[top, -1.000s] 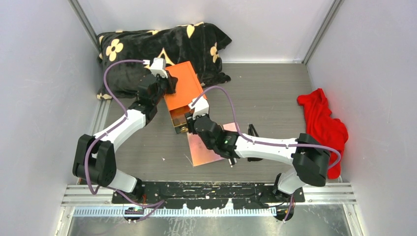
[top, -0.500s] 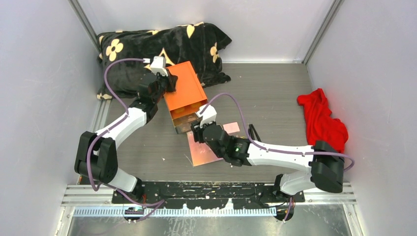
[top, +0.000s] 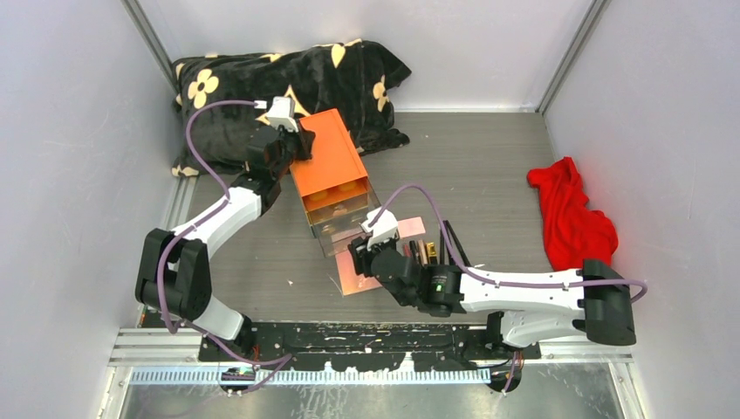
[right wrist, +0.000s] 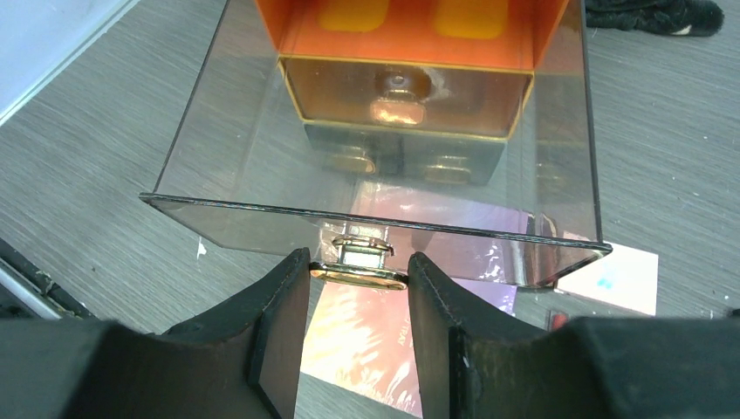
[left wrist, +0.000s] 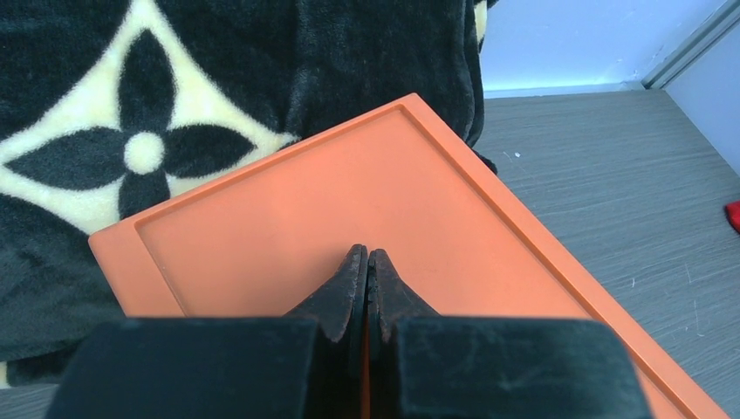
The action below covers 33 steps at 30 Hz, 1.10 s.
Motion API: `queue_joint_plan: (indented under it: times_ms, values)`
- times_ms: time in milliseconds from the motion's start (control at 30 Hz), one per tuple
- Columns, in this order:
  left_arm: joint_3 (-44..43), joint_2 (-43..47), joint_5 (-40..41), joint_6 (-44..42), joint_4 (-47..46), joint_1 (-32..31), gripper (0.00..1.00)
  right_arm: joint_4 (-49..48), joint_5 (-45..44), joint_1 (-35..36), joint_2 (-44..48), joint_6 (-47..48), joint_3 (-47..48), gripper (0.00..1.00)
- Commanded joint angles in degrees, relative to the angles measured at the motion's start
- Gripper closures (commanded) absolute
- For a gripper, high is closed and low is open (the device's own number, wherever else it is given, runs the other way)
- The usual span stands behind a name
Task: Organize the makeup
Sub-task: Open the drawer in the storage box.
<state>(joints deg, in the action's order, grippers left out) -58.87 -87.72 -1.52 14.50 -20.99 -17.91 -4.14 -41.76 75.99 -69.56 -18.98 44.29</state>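
Sitting loose on the table [top: 471, 166], the makeup isn't getting sorted yet, as far as I can tell. The pink palette [right wrist: 366, 340] is lying flat right below the right gripper's [right wrist: 358, 264] fingertips, partly tucked under the clear drawer [right wrist: 262, 175]. A smaller pink card [right wrist: 611, 278] is lying off to the outer side of those fingers. The slim tubes and brushes [top: 429, 253] are bunching up just beside that same wrist in the top view. The right fingers are clamping the gold handle [right wrist: 359, 274] on the drawer front, one pad on each end. The drawer is hanging well out of the orange box [left wrist: 349, 192] and looking empty inside. The left gripper [left wrist: 367, 262] is pinching fully closed on nothing, tips pressing down on the orange lid, so I'm guessing it's bracing the box. So I'm reading progress as early: storage is getting opened up, and every item is waiting to be picked up and dropped in, then the drawer closed. The black flower blanket [left wrist: 174, 87] is bunching up just beyond the left fingertips, and the red cloth [top: 572, 218] is lying well away from both grippers. As for writing, I'm seeing faint lettering on the shiny palette face, but it's too washed out to read, and no brand is showing anywhere else.
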Motion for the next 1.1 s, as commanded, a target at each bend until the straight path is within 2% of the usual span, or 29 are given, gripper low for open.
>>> queue_joint_plan:
  times_ms: [0,933,967,1067]
  values:
    - [3.06,-5.32,1.76,-1.70,17.17,0.68,1.00,9.84,-2.67,2.49,1.55,-3.35,-2.82,0.99]
    - [2.27,-6.87,1.69,-2.81,18.00,0.60,1.00,19.17,-7.57,9.89,6.16,-10.32,-3.84,0.99]
    - [2.25,-6.96,1.62,-2.80,18.00,0.60,1.00,19.10,-7.56,9.99,6.12,-10.21,-3.90,0.97]
    - [2.18,-6.94,1.44,-2.82,18.09,0.61,1.00,19.17,-9.16,10.05,5.27,-10.05,-3.25,0.74]
